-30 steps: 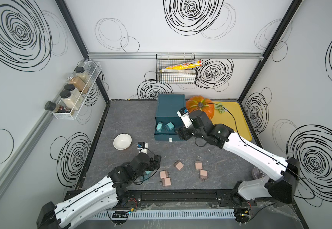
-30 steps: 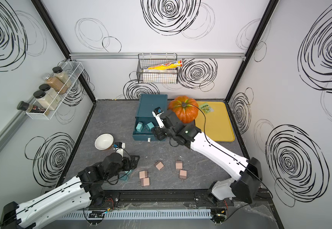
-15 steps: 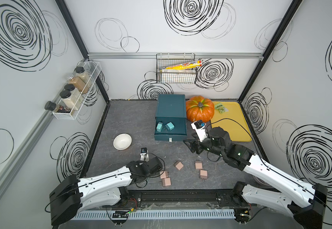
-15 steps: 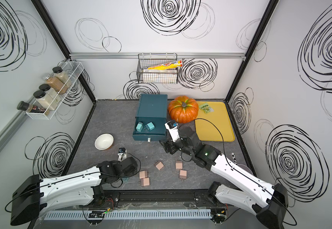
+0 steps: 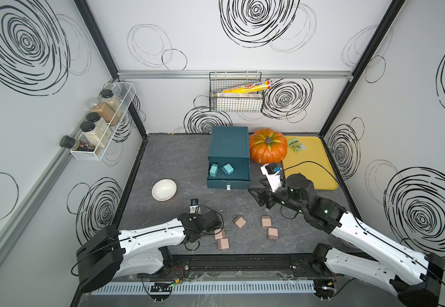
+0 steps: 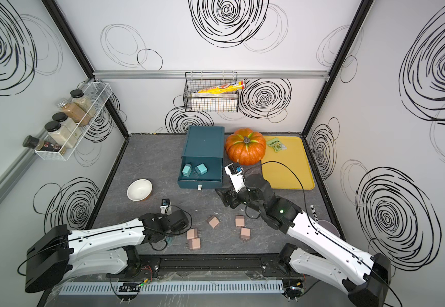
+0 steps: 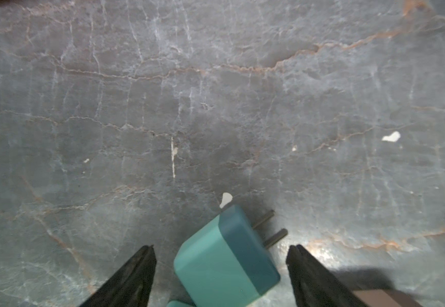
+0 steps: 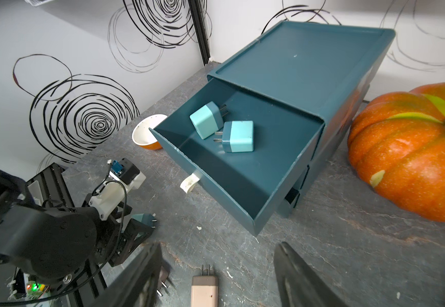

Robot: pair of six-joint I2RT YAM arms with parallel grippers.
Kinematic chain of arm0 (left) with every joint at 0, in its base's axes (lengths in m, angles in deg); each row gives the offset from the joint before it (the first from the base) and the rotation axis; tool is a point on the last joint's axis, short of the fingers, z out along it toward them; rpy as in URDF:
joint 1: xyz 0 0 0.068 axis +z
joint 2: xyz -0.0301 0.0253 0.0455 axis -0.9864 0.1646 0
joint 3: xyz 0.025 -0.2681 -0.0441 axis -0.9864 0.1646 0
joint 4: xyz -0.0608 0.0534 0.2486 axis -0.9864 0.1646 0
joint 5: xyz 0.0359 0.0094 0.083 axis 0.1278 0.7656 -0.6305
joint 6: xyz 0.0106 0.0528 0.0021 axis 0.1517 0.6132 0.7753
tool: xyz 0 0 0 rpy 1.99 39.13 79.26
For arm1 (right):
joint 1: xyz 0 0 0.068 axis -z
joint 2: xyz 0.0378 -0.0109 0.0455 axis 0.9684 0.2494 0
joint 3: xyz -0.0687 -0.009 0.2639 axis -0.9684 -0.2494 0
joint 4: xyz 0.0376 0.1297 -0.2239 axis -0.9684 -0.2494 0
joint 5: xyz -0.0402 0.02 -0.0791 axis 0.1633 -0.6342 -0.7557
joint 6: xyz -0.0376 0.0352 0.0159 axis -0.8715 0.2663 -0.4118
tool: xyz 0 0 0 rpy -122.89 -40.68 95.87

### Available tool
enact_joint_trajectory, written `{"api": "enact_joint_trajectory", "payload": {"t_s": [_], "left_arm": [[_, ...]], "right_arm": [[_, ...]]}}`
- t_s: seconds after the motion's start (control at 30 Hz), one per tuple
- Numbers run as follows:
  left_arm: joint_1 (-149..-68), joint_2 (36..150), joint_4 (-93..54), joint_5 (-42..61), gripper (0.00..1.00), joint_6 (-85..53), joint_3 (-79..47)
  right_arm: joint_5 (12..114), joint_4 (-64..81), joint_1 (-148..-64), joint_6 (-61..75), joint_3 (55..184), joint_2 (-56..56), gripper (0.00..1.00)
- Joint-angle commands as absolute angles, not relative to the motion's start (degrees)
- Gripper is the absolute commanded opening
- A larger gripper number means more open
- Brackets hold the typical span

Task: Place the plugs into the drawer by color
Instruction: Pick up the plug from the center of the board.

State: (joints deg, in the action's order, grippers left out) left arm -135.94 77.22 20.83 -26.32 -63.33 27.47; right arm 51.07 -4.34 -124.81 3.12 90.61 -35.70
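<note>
Your left end effector [image 7: 221, 248] is released, its jaws either side of a teal plug [image 7: 216, 271] that lies on the tabletop [image 7: 216, 106] at the lower middle of the wrist view, with gaps on both sides. It looks light, hard and smooth, so pinch its flat side faces, clear of the prongs. Your right end effector [image 8: 218, 247] is released too, above a pink plug [image 8: 204, 291]. Two more teal ones [image 8: 206, 119] lie in the open drawer [image 8: 242, 191].

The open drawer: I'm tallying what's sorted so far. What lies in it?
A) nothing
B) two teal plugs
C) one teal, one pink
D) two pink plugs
B: two teal plugs lie in the open drawer; the pink plugs sit on the table.
</note>
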Motion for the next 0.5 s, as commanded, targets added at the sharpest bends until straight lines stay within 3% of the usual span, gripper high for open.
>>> {"api": "enact_joint_trajectory", "payload": {"t_s": [0.0,0.17,0.3,0.47], "left_arm": [[-135.37,78.28,20.5,-26.1,0.78,-62.7,26.88],[-133.55,77.33,16.91,-23.52,0.75,-60.21,28.83],[-132.83,76.17,15.19,-23.45,0.67,-58.94,29.48],[-129.87,75.34,13.16,-22.62,0.66,-55.91,30.56]], "right_arm": [[49.65,-2.2,-124.55,3.09,89.83,-36.71,0.71],[48.74,-1.95,-124.6,3.09,89.47,-36.69,0.72],[48.3,-2.55,-124.57,3.09,89.71,-35.68,0.72],[47.83,-2.41,-124.52,3.09,89.79,-34.94,0.72]]}}
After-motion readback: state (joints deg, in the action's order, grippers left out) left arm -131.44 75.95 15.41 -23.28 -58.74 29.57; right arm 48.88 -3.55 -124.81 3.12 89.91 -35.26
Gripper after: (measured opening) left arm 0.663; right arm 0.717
